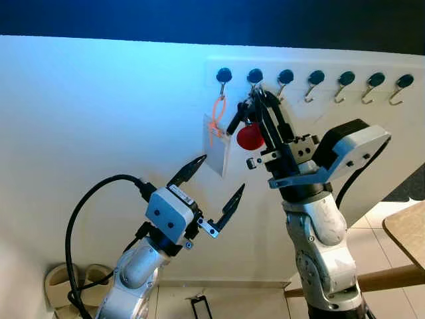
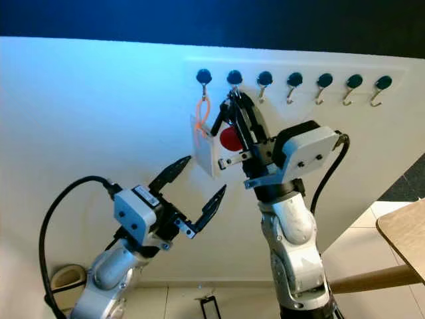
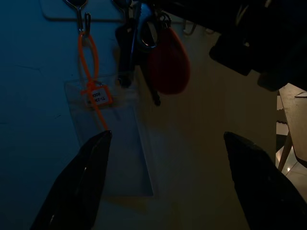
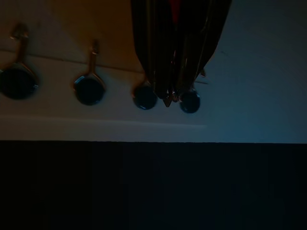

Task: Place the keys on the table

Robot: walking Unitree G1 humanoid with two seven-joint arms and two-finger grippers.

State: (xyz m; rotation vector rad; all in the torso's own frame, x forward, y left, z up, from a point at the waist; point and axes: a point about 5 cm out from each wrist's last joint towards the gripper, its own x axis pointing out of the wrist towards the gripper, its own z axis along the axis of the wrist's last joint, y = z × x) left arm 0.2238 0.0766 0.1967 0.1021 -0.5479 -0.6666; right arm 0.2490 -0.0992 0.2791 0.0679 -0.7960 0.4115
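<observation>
A bunch of keys (image 3: 135, 52) with a red fob (image 1: 250, 136) hangs at the second hook of a white wall rack (image 1: 319, 64). My right gripper (image 1: 256, 95) reaches up to that hook and is shut on the keys, with the fob dangling beside its fingers (image 4: 158, 57). Lower and to the left, my left gripper (image 1: 222, 174) is open with nothing in it, pointing at the wall just under a clear badge holder (image 1: 218, 147). The holder hangs by an orange strap (image 3: 88, 62) from the first hook.
Several bare hooks (image 1: 345, 86) run along the rack to the right. A wooden table corner (image 1: 408, 229) and its leg (image 1: 392, 278) sit at the lower right. Slippers (image 1: 66, 282) lie on the floor by the wall, lower left.
</observation>
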